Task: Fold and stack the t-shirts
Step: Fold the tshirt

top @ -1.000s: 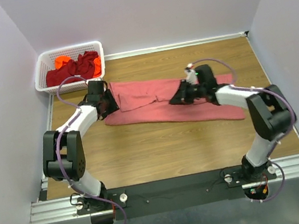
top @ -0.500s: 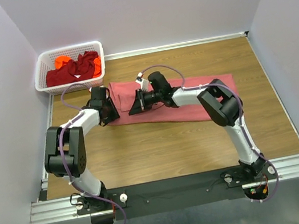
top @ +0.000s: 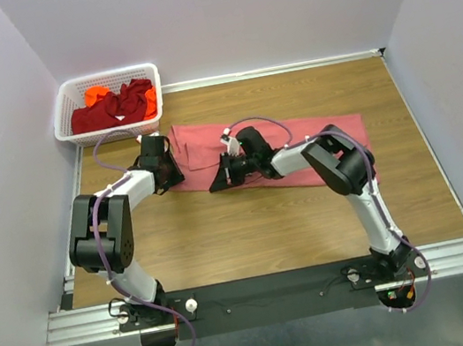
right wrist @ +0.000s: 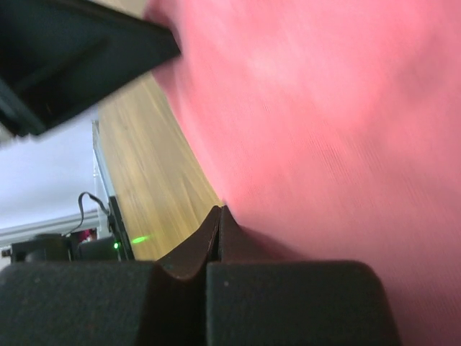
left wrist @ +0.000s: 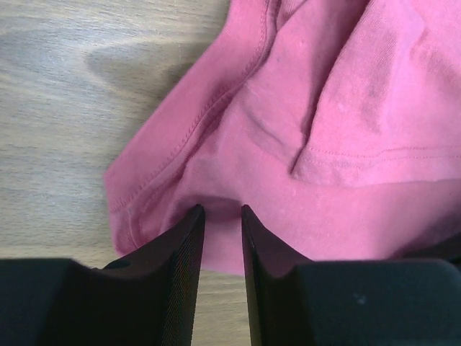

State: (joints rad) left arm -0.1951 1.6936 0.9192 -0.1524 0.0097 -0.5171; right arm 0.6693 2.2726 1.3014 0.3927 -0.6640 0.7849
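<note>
Your left fingers [left wrist: 196,227] are part open just over the salmon-pink t-shirt [top: 306,137] at its corner; your right fingers [right wrist: 217,220] pinch shut on its edge above the surface [top: 249,223].

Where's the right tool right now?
In the top view, the right tool sits left of centre at the near edge of the salmon-pink shirt, shut on the cloth, just right of the left tool.

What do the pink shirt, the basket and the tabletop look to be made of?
The pink shirt looks like soft knit cloth, likely cotton jersey, with a matte finish; stitched hems and soft creases show. The basket looks like white moulded plastic, with lattice walls. The tabletop is wood or wood-look laminate, smooth with grain lines; I cannot tell which.
</note>
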